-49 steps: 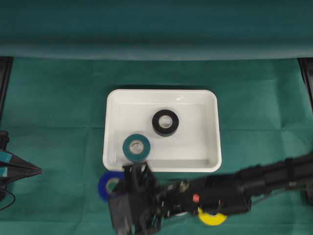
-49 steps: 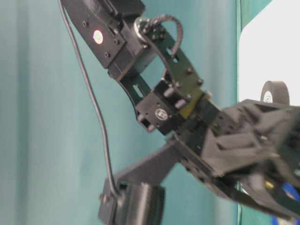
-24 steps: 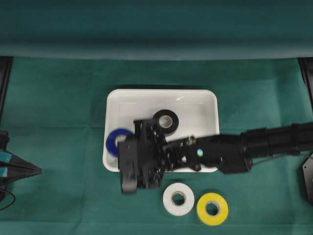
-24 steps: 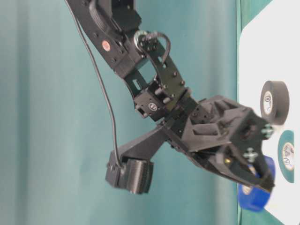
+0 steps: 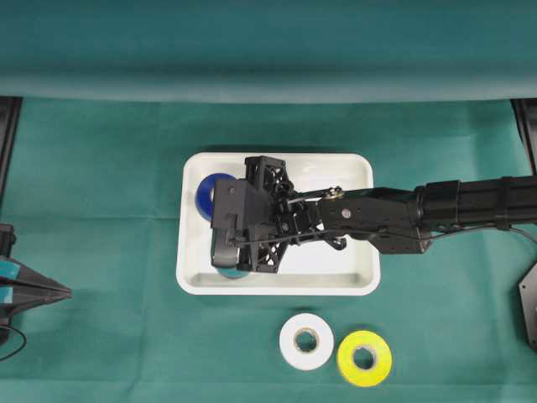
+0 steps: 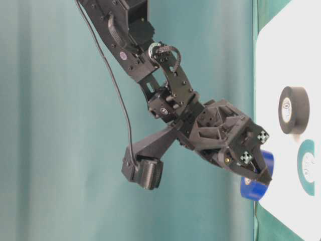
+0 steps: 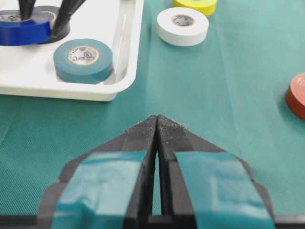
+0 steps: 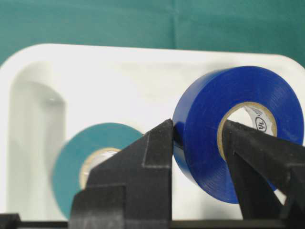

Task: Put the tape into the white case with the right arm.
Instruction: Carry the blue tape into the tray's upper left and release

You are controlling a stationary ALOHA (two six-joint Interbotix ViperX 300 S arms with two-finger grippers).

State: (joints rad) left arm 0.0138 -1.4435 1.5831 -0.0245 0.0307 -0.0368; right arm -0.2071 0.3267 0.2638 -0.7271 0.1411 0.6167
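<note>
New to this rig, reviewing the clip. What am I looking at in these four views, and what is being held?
Two robot arms at a green table. One view looks straight down, one sits at table level and appears turned sideways, and each arm carries a camera by its pincer.

The right pincer is shut on the blue tape roll, one finger through its hole, over the white case. A teal roll and a black roll lie inside the case. On the cloth outside it are a white roll, a yellow roll and a reddish roll, the last seen only at the edge of the left wrist view.

The left pincer, with light-blue bands, is shut and empty at the left.
</note>
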